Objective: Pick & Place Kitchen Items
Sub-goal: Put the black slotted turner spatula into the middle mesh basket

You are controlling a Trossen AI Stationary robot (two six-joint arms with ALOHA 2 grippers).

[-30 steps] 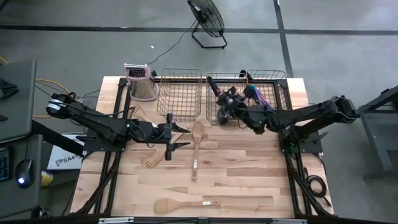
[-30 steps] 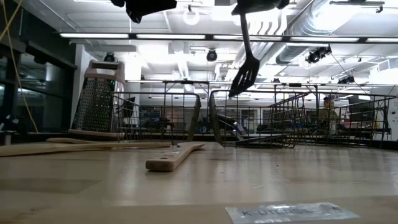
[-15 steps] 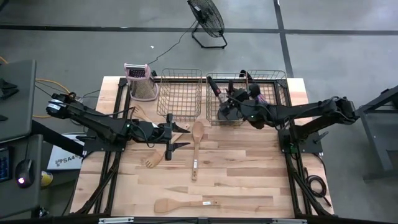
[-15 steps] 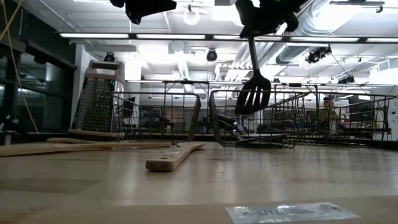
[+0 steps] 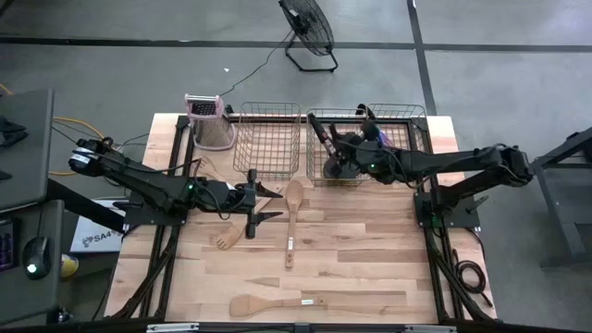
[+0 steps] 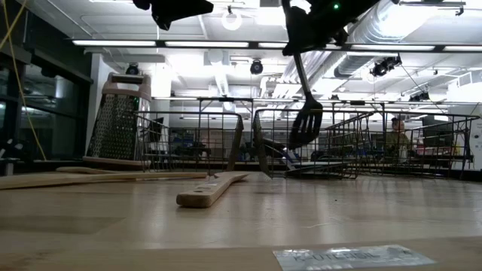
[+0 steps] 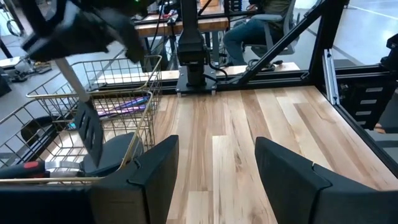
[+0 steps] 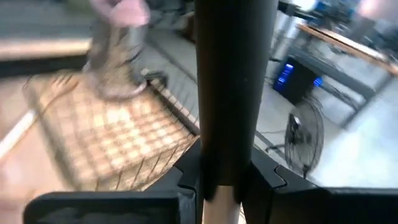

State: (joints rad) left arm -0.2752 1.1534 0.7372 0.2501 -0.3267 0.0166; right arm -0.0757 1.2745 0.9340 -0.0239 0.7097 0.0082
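My right gripper (image 5: 344,155) hovers over the right wire basket (image 5: 407,118), shut on a black spatula (image 6: 304,120) that hangs blade down. The left wrist view shows that blade (image 7: 89,132) in front of the basket's wires. More dark utensils lie in this basket. My left gripper (image 5: 270,202) stands open above the table, nothing between its fingers (image 7: 155,171). Beside it a wooden spoon (image 5: 292,215) lies flat on the table. A wooden spatula (image 5: 276,303) lies near the front edge, and long wooden utensils lie left of the spoon. My right gripper pinches the black spatula's handle (image 8: 227,124) between its two fingers (image 8: 186,180), which lie across the handle. The spatula hangs below the gripper, nearly upright and blade down (image 6: 304,124). It is clear of the table, over the right basket.
An empty-looking left wire basket (image 5: 268,139) stands beside the right one. A metal box grater with a pink top (image 5: 207,118) stands at the far left. Bare wooden table (image 5: 370,259) lies in front of the baskets. A person sits beyond the table (image 7: 261,25).
My right gripper has gone toward the table's far edge and a little left, out over the right basket, and has turned at the wrist. The black spatula has gone with it, swung from slanted to nearly upright, and sunk lower.
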